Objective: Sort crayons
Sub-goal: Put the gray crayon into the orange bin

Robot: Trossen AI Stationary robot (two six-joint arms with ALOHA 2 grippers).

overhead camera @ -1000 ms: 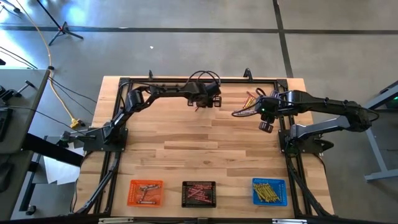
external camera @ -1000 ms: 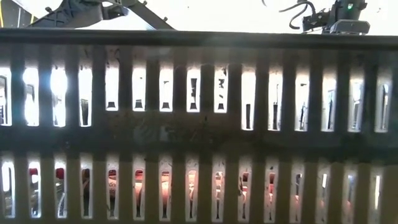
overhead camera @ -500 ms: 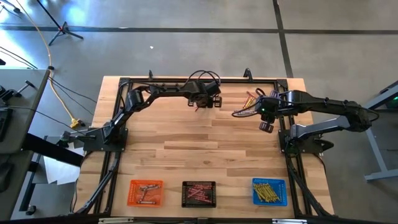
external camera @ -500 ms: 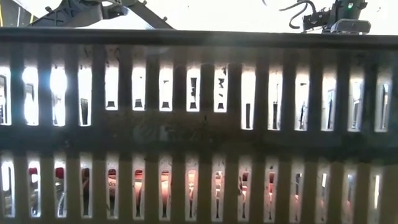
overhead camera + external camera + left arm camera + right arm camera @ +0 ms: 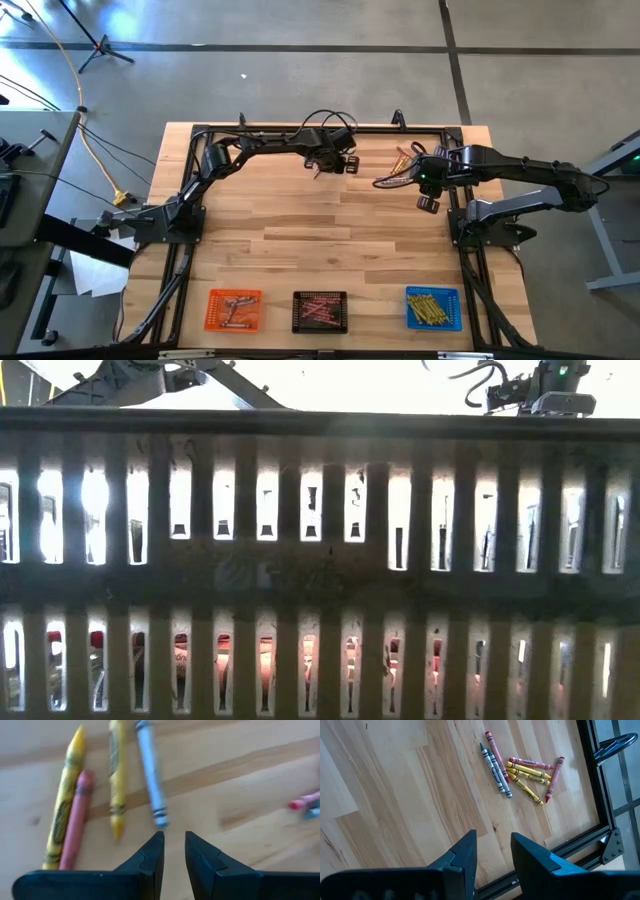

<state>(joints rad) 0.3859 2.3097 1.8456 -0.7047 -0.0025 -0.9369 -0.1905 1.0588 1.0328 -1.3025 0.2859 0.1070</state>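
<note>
Several crayons lie loose on the wooden table near its far edge. In the left wrist view two yellow crayons point(image 5: 65, 800) point(image 5: 116, 775), a red one point(image 5: 77, 820) and a grey one point(image 5: 151, 775) lie flat just beyond my left gripper point(image 5: 174, 842), which is open by a narrow gap and empty. It also shows in the high view point(image 5: 320, 170). My right gripper point(image 5: 493, 842) is open and empty above the table, short of a small heap of red, yellow and grey crayons point(image 5: 520, 767), which also shows in the high view point(image 5: 402, 157).
An orange tray point(image 5: 234, 309), a black tray point(image 5: 320, 311) and a blue tray point(image 5: 433, 307) stand along the near edge, each with crayons inside. The black tray's slotted wall point(image 5: 320, 580) fills the low view. A black frame rail point(image 5: 300, 130) runs along the far edge.
My left gripper has shifted a little toward the table's right edge, staying near the far edge.
</note>
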